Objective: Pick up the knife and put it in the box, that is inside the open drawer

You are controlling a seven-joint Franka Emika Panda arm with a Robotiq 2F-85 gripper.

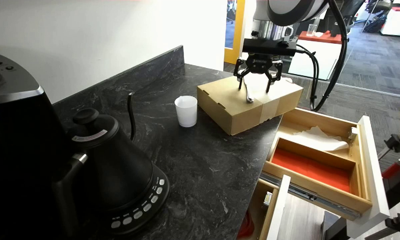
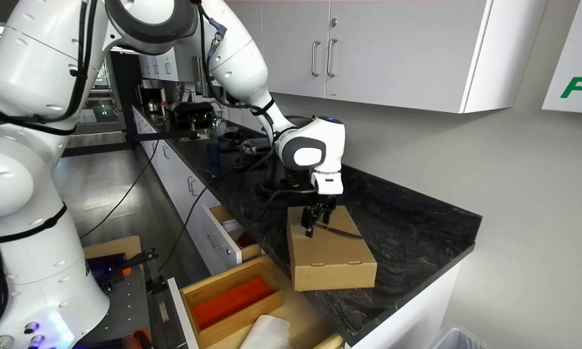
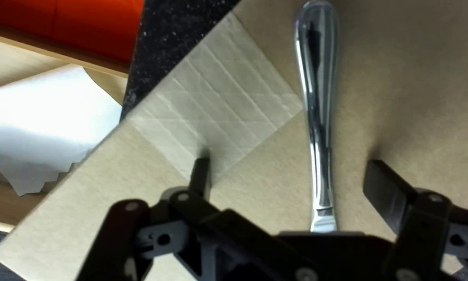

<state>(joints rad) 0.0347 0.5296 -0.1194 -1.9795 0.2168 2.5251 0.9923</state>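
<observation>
Spread wide, the gripper is held over the carton at the upper right of the frame in an exterior view. On the carton's top the knife is laid, between the two fingers; whether the tips touch the cardboard cannot be told. Just beside the carton a white cup is stood upright, and at lower left a black kettle is placed, all on the dark counter. At lower right the drawer is pulled out, with the red-floored box and some white paper held inside it.

At the centre of the frame in an exterior view, the gripper is pointed down at the carton, with the arm extended across from the left. The knife is seen as a dark line, run from the fingers to the carton's right edge. Below and to the left, the box and the paper are shown side by side in the drawer.

Right of centre in the wrist view, the knife is laid lengthwise up the frame, its shiny handle at the top and its lower end hidden by the gripper. One finger is placed on either side, both clear of it. Pale tape is stuck to the carton just left of the handle.
</observation>
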